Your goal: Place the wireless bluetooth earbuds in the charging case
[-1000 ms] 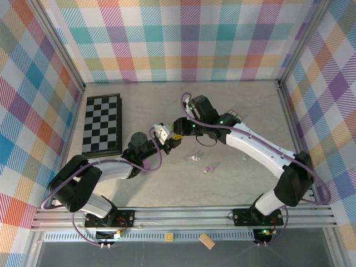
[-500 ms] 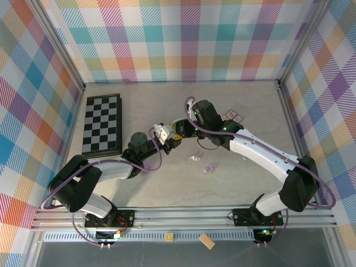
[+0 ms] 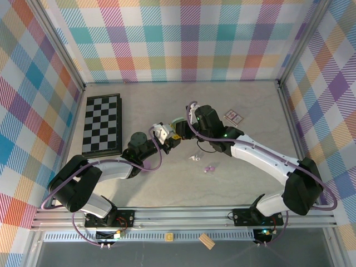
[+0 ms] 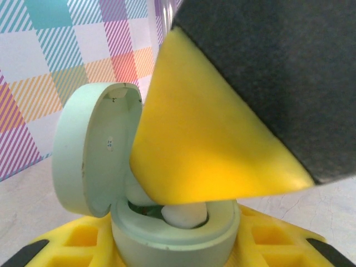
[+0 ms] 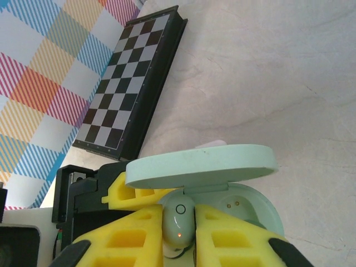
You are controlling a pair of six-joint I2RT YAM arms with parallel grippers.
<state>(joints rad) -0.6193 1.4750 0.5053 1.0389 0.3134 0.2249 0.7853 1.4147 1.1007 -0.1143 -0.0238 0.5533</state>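
A smooth, pebble-shaped mint charging case [image 4: 94, 156] stands with its lid open; the left gripper [image 3: 166, 135] clamps its base between blocky yellow pads. The right gripper [image 5: 179, 245] pinches a glossy whitish earbud [image 5: 179, 217] tight, in the case's open well.

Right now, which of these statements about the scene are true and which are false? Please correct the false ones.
1. The charging case has its lid open. True.
2. The right gripper is empty. False: it is shut on the held earbud at the case.
3. The left gripper holds the case. True.
4. The chessboard lies on the table's right side. False: it lies on the left.
5. Two earbuds lie loose on the table. False: a whitish pair and a lilac pair lie there.
6. The card lies on the chessboard. False: it lies on bare table, on the right.
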